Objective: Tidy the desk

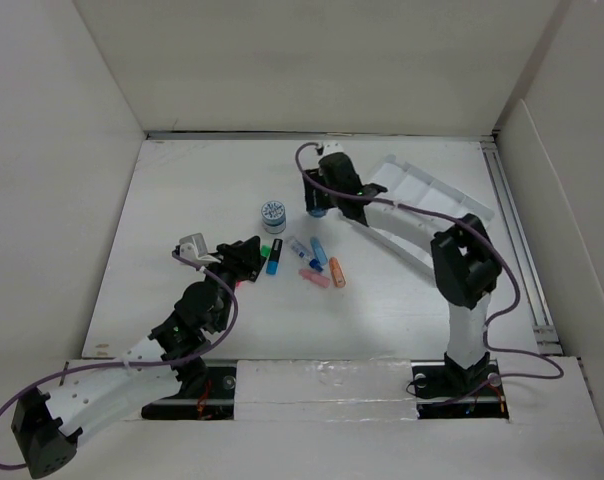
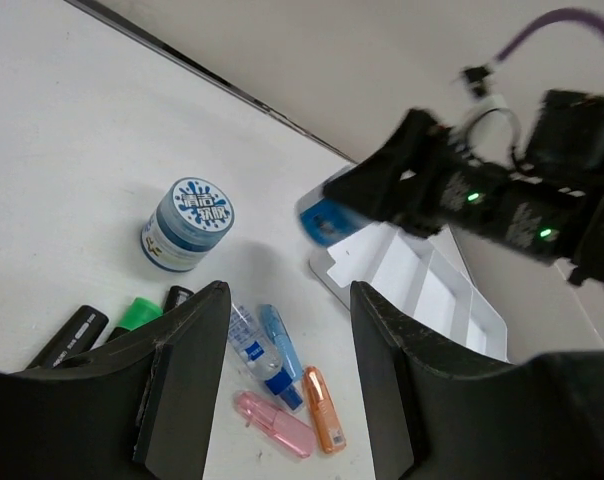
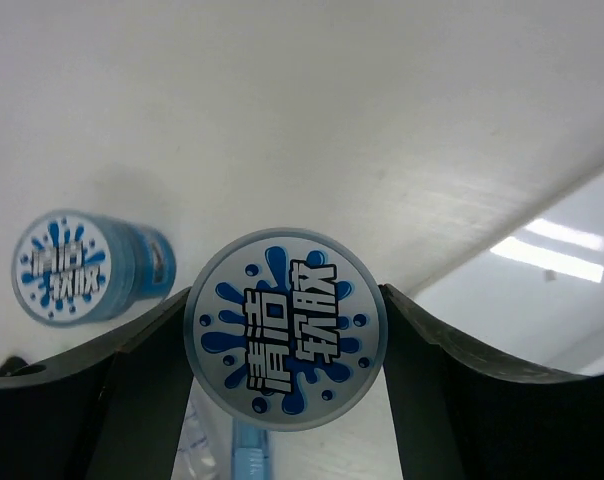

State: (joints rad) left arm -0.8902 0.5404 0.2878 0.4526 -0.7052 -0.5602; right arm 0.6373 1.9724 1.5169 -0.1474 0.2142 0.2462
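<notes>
Desk (image 1: 182, 200) beneath right tool (image 1: 317, 207) with jar (image 3: 285, 328)

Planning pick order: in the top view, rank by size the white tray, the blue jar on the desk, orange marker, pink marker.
1. white tray
2. blue jar
3. orange marker and pink marker: look alike, unranked.

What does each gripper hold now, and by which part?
The right gripper clamps a round jar by two opposite sides; the left gripper is open and holds nothing.
</notes>
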